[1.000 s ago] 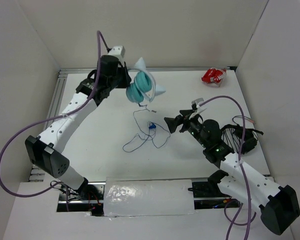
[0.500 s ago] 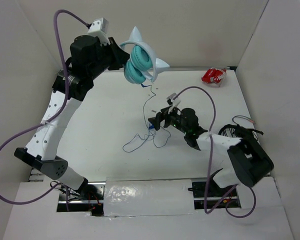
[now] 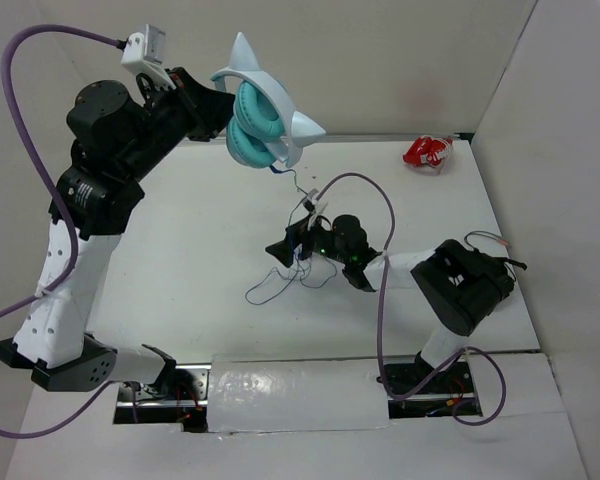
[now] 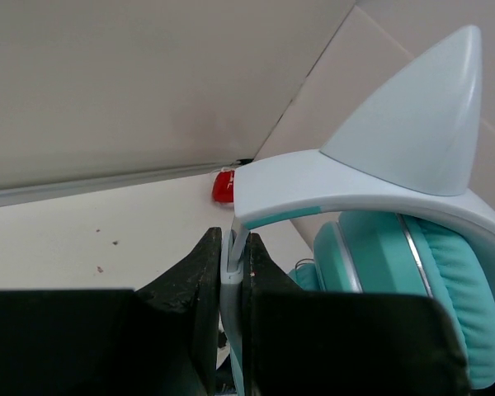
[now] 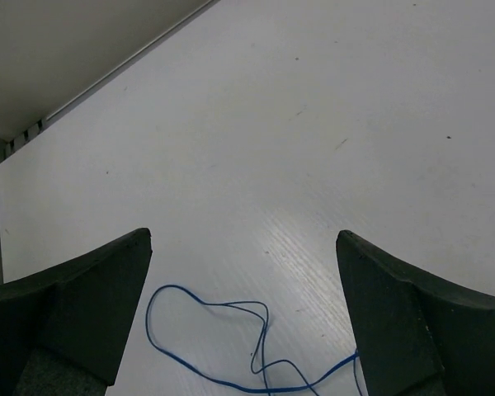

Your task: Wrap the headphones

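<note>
Top external view: headphones [image 3: 265, 115] held aloft over the far left of the table [image 3: 180, 230], off its surface, in the left gripper [image 3: 223, 110].
Headphones, form: two teal ear cups set close together, joined by a pale white headband [image 4: 346, 186].
Cat-ear tip [image 4: 412, 115]: pointed and white; one stands up from the band at each side, and both show from above.
Ear cushion [image 4: 433, 285]: padded teal ring with a thin silvery rim, seen edge-on in the left wrist view.
Cable [image 3: 263, 290]: thin and blue; it hangs from the cups down to the table and lies in loose loops near the middle.
Left gripper, state: fingers [image 4: 194, 280] clamped on the thin edge of the headband, one at each side of it.
Right gripper [image 3: 280, 247]: low over the middle of the table, just beside the cable loops.
Right gripper, state: fingers [image 5: 91, 289] spread wide with nothing between them; the right wrist view shows one cable loop on the table beyond the tips.
Red-and-white object [image 3: 427, 152]: far right corner of the table, well apart from the headphones.
</note>
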